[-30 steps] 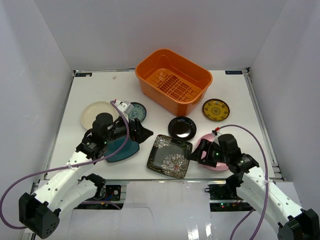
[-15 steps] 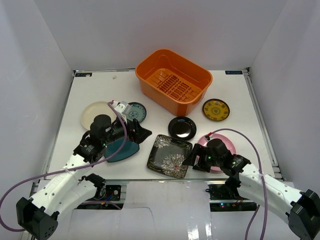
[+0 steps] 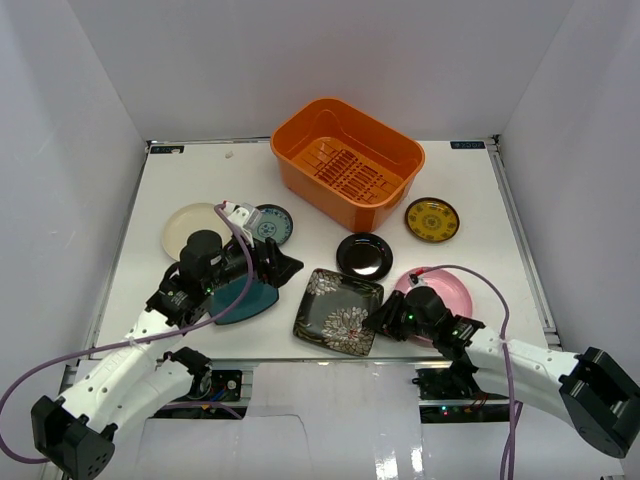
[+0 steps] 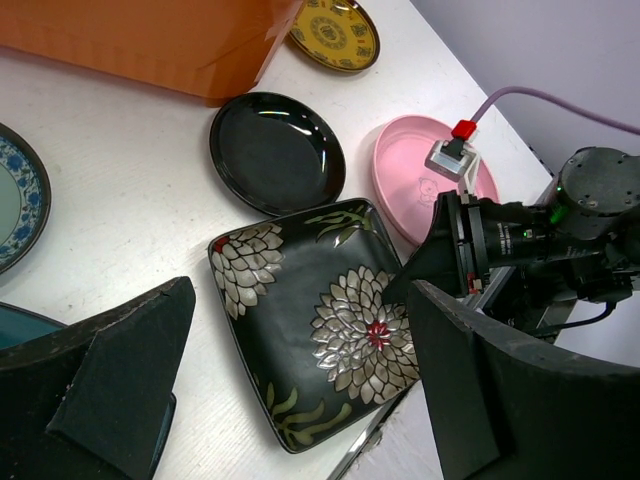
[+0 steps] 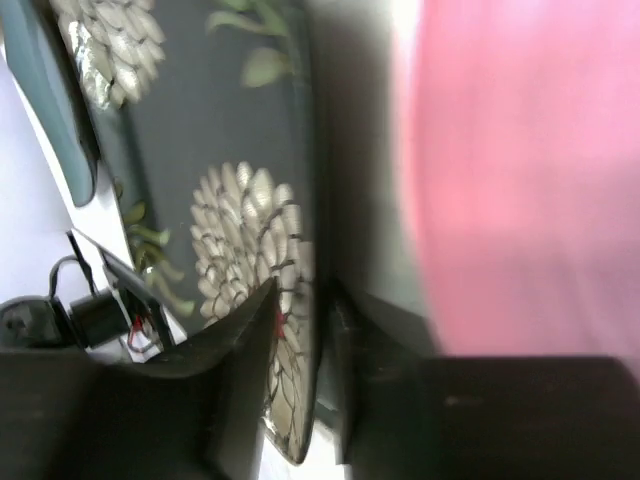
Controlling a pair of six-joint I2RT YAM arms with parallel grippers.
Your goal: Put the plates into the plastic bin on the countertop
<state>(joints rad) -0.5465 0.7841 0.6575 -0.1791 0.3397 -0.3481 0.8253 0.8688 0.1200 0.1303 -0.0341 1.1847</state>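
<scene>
Countertop [image 3: 200,180]: floral plate [image 3: 338,311] within right gripper [image 3: 377,319]

Bin [image 3: 340,205] at back of countertop [image 3: 200,175], floral plate [image 3: 335,310] near front edge

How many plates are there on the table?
7: cream and blue-patterned at left, teal square under the left gripper, flowery square and black in the middle, pink and yellow at right. Another might be hidden underneath.

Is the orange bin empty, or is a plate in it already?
Empty. In the top view the bin shows only its bare slotted floor, with no plate inside.
</scene>
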